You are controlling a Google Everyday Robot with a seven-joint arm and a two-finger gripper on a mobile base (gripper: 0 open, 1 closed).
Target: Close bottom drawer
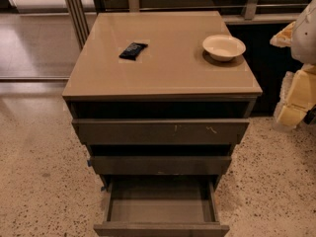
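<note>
The bottom drawer (160,229) of the grey-brown cabinet is pulled far out toward me. Its plain flat front sits at the bottom edge of the view, and its shallow grey box (160,205) looks empty. Above it are the mid-width drawer front (160,165), with a blue bit at its left end, and the widest front (160,131), with pale scratch marks. Both stand slightly out. My gripper (292,113), on the cream-coloured arm, is at the right edge of the view. It is beside the cabinet's right side, well above and to the right of the bottom drawer, and touches nothing.
On the beige cabinet top (168,73) lie a black packet (133,50) and a white bowl (223,47). Speckled floor (39,172) spreads left and right of the cabinet. Metal posts (76,11) and a dark counter stand behind.
</note>
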